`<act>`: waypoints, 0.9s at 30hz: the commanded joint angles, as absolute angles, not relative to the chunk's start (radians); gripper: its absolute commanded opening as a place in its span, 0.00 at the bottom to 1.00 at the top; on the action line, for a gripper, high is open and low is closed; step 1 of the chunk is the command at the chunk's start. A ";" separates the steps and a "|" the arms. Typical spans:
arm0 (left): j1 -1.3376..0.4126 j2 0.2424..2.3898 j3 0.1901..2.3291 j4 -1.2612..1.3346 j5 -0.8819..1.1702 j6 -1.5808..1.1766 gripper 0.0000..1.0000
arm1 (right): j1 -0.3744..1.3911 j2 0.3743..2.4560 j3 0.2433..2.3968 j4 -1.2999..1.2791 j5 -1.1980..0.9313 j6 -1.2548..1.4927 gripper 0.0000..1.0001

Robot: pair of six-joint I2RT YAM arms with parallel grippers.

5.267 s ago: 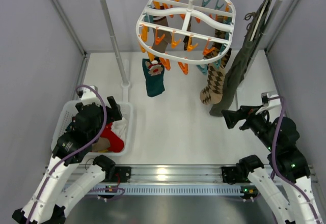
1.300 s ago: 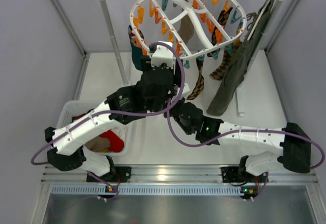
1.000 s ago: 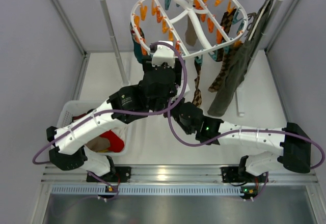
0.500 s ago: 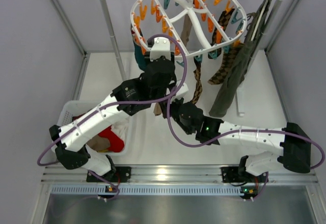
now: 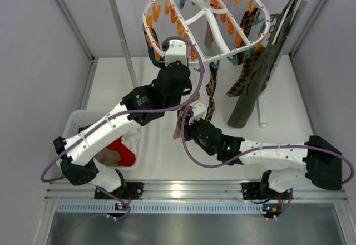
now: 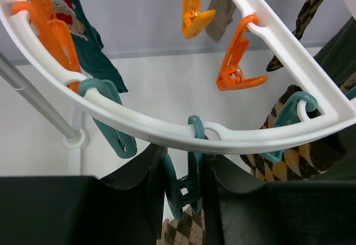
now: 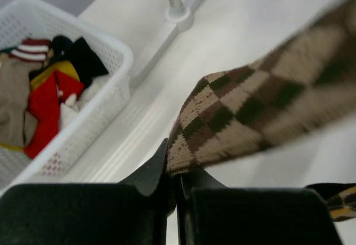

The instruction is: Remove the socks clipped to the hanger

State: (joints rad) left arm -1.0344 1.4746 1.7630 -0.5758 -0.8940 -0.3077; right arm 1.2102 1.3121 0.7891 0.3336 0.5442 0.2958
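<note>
Under the near rim of the white clip hanger (image 6: pixel 261 136), the left gripper (image 6: pixel 183 167) sits narrowed around a teal clip (image 6: pixel 177 195), a finger pressed to each side of it. The top of a brown argyle sock (image 6: pixel 186 231) shows directly below that clip. Lower down, the right gripper (image 7: pixel 177 175) is pinched tight on the edge of an argyle sock, which I judge to be the same one, pulled out slantwise from the frame. The step in hand looks like unclipping this single sock, with one arm working the clip and the other taking the fabric. The left fingers have squeezed hard enough to spread the clip's mouth while the right draws the sock down and away. The release of the clip should be gentle, since the hanger hangs free and would likely swing. A white basket (image 7: pixel 119 55) already holding clothes stands nearby as the probable drop place. A teal sock (image 6: pixel 72 22) and a second argyle sock (image 6: pixel 300 158) remain clipped.
</note>
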 commanded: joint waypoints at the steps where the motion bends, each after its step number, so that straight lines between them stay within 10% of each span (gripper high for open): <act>1: -1.029 1.419 1.744 -0.549 -0.835 -0.330 0.31 | 1.238 1.252 0.727 0.420 0.491 0.331 0.00; 11: -1.035 1.195 1.554 -0.552 -0.793 -0.374 0.97 | 1.238 1.183 0.725 0.377 0.410 0.324 0.00; 27: -1.035 0.644 1.209 -0.716 -1.356 -0.393 0.99 | 1.212 1.581 1.381 0.183 -0.064 0.230 0.00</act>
State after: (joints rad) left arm -1.0355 0.7040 1.2118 -0.6949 -1.2289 -0.4118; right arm 1.2118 1.4910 1.2144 0.2436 0.0975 0.2562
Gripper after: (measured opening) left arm 0.985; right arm 0.008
